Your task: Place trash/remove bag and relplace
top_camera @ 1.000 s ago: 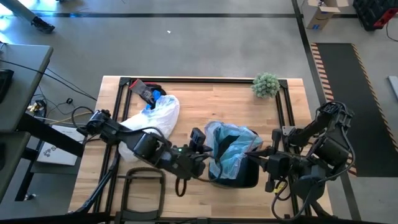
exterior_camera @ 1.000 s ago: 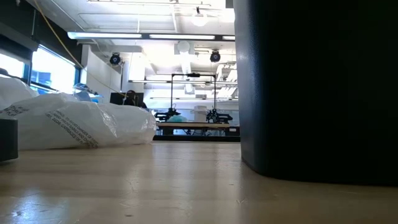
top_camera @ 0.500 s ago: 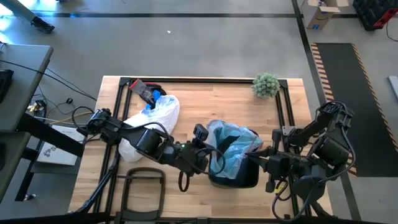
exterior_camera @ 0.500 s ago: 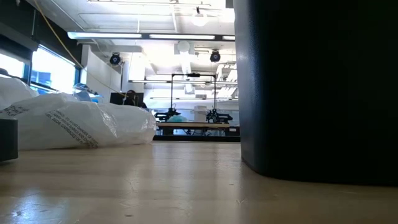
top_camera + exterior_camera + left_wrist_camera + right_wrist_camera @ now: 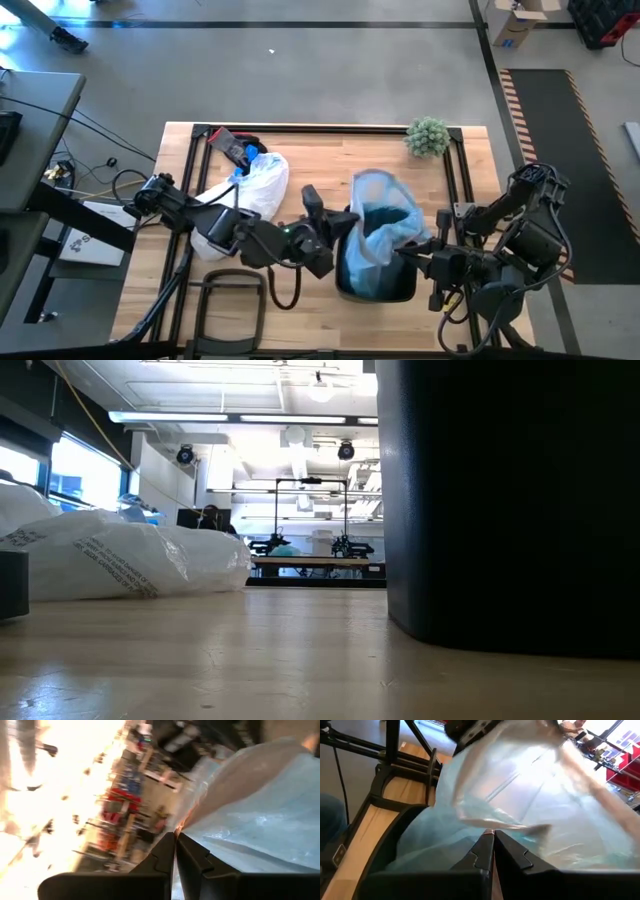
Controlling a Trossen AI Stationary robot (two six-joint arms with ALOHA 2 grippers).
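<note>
Wooden table [image 5: 310, 150], left hand [image 5: 345, 222] clamped on bag [image 5: 385, 225] rim, right hand [image 5: 408, 252] pinching bag's opposite edge

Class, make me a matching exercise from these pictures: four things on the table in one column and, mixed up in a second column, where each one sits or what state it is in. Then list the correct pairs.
Things
1. plant
2. blue bag
3. white bag
4. left tool

Places or states
A. shut on the blue bag's edge
B. lying on the table's left half
C. at the table's far right corner
D. standing open in the black bin

Pairs: 1-C, 2-D, 3-B, 4-A
</note>
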